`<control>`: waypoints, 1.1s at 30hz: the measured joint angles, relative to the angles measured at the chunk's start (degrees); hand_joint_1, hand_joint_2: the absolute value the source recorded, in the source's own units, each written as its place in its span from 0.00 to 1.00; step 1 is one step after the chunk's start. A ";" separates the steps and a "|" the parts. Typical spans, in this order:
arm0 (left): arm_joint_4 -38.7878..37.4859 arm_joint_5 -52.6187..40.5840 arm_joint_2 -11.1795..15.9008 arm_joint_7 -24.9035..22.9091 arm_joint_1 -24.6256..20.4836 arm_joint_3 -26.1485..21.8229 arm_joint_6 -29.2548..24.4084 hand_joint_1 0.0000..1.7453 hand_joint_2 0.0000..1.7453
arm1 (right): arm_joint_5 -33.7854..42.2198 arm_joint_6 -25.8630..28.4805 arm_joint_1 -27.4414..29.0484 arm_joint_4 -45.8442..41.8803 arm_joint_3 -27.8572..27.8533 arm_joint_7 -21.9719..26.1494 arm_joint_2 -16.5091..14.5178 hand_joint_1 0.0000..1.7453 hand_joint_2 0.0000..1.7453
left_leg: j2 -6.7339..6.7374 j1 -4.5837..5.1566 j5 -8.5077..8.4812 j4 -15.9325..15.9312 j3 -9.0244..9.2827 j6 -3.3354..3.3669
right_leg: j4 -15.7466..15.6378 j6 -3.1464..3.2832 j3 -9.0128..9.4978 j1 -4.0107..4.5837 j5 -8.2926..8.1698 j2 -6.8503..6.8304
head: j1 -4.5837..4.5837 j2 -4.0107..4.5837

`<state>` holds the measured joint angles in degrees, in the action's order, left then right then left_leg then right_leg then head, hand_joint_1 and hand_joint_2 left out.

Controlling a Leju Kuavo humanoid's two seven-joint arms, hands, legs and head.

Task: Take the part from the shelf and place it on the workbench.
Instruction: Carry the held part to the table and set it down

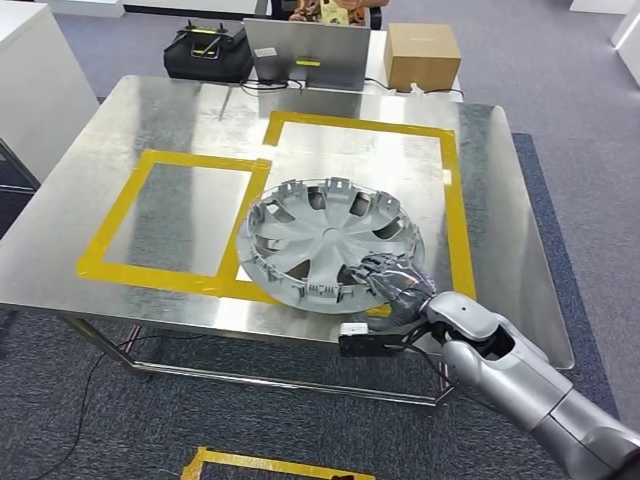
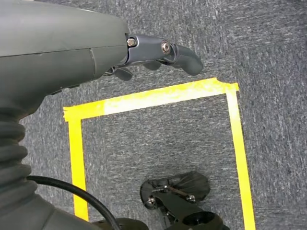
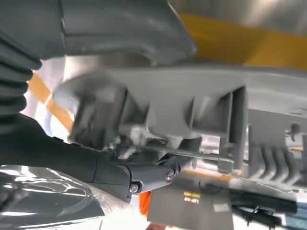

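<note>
Grey wheel cover (image 1: 330,243) lies on the metal surface (image 1: 113,130), inner side up, clips standing round its rim. It sits toward the near edge, right of centre, straddling the yellow tape: mostly inside the larger taped rectangle (image 1: 451,190), its left part over the strip shared with the smaller taped rectangle (image 1: 106,225) beside it. Whether it rests fully flat cannot be told; the near rim is in the hand.

Right hand (image 1: 392,283) reaches in from the near right corner and grips the cover's near-right rim. In the right wrist view the thumb lies under the rim (image 3: 203,96) and a dark finger (image 3: 152,175) hooks over it, so the rim is pinched between them.

Left hand (image 2: 159,52) hangs over grey carpet (image 2: 267,38), above a yellow taped square on the floor (image 2: 152,98). Fingers extended with a slight curl, nothing in them.

Far edge of the surface: a black case (image 1: 207,50), a silver laptop (image 1: 309,55), a cardboard box (image 1: 421,55). A person sits partly in view behind the laptop.
</note>
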<state>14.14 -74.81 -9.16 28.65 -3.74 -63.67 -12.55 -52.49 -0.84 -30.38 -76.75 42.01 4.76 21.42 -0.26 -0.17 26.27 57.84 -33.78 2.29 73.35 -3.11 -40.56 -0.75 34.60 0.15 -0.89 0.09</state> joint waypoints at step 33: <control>-0.01 2.70 -1.67 -1.75 0.31 -2.56 -2.89 0.00 0.00 | 12.73 25.31 26.55 -26.22 -18.65 7.76 -5.82 0.00 0.00 | -0.23 0.14 0.41 0.12 0.05 0.06 | -7.69 0.85 3.91 0.13 -3.37 -0.23 | -0.01 0.00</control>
<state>14.14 -72.11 -10.84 26.90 -3.43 -66.24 -15.43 -39.77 24.46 -3.84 -102.97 23.36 12.52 15.60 -0.48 -0.03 26.68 57.96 -33.72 2.36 65.67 -2.26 -36.65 -0.63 31.23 -0.08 -0.90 0.09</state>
